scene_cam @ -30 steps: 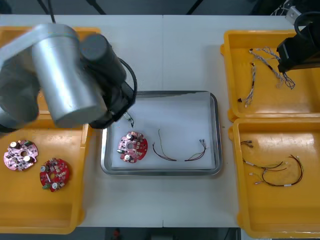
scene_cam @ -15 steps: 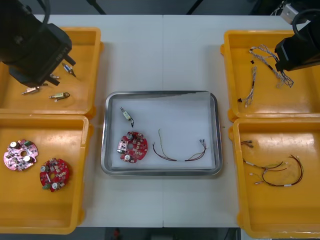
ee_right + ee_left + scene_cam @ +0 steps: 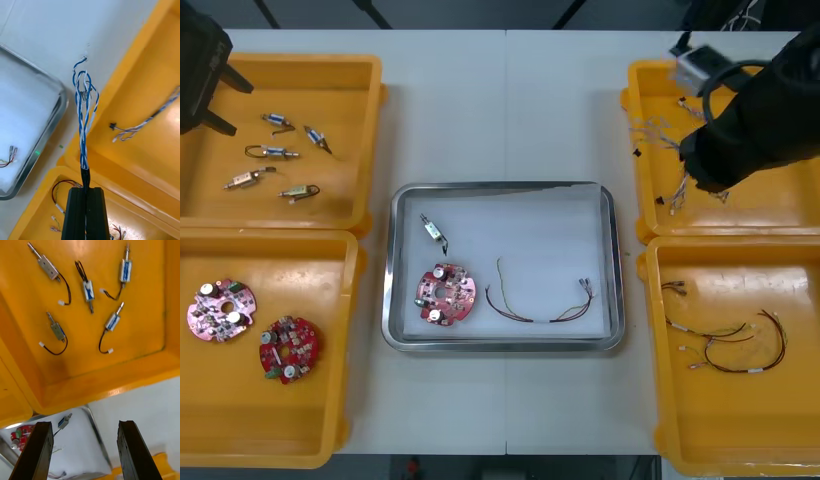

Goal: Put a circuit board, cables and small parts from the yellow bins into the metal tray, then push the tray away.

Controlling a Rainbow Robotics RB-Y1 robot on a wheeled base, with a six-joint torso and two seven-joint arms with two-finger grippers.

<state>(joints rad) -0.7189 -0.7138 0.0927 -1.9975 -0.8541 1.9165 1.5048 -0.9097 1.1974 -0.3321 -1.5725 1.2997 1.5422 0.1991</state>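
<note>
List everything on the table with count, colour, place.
Yellow bins: four, two each side.
Metal tray: one, white inside, centre.
Circuit boards: three, red; one in tray, two in near left bin.
Small metal parts: six, silvery; one in tray, five in far left bin.
Red and yellow cable: one, in tray.
Blue and white cables: one held, at least one in far right bin.
Black and red cables: several, near right bin.
Left gripper: black, open, at far left bin's edge.
Right gripper: black, shut on one blue and white cable, above right bins.
</note>
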